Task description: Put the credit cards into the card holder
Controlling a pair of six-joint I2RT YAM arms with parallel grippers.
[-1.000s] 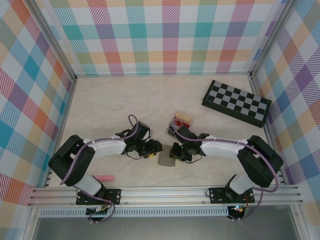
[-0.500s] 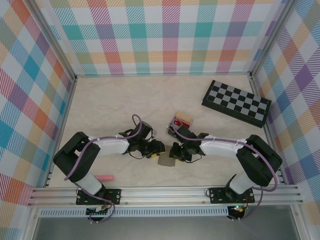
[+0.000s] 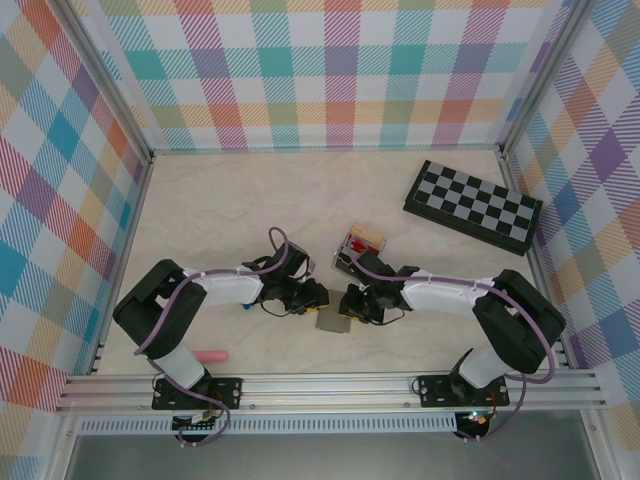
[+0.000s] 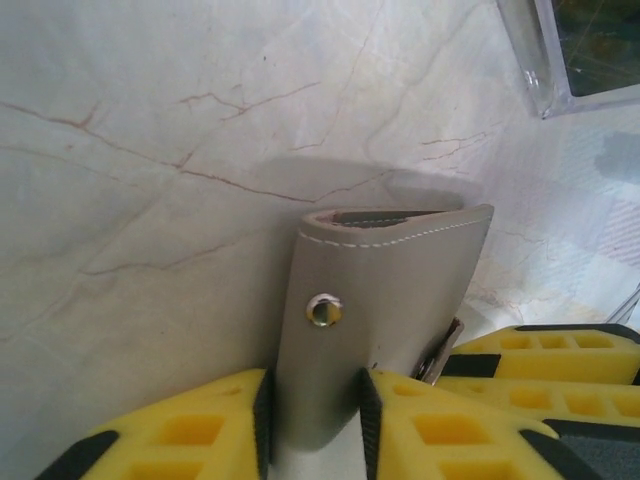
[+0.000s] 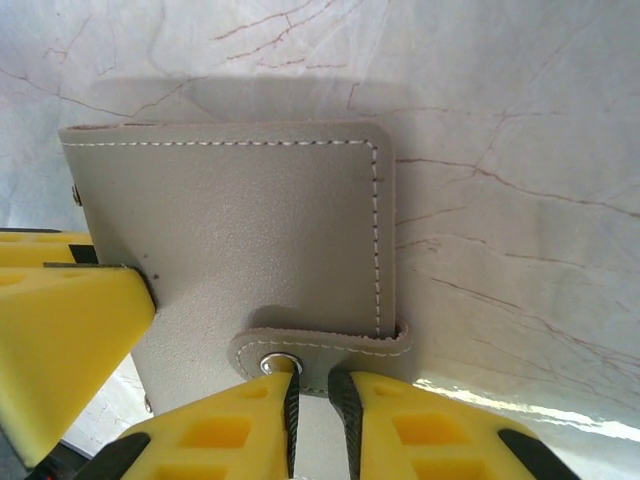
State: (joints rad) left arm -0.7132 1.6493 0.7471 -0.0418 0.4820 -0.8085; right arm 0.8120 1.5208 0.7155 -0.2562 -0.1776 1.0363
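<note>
Grey card holder [image 5: 240, 220] is at mid-width, toward the counter's [image 3: 230, 200] near edge. We note the left end effector [image 4: 315, 392] has narrowed since a second ago and now pinches the holder; the right end effector [image 5: 315, 380] clamps its strap. Small tray [image 3: 362, 243] just behind; chequered board [image 3: 472, 205] at far-right corner.

— What sort of place is this?

— A robotics lab's test cell, not a home or a shop. Aluminium frame posts [image 3: 103, 80] box in a marble-look surface [image 3: 220, 200], and checked cloth walls [image 3: 330, 70] are stretched around three sides.

— And the machinery?

— The left arm [image 3: 215, 288] and the right arm [image 3: 445, 293] are bolted to a slotted metal rail [image 3: 330, 385] at the near edge, with purple cables [image 3: 275, 245] looped along them.
</note>
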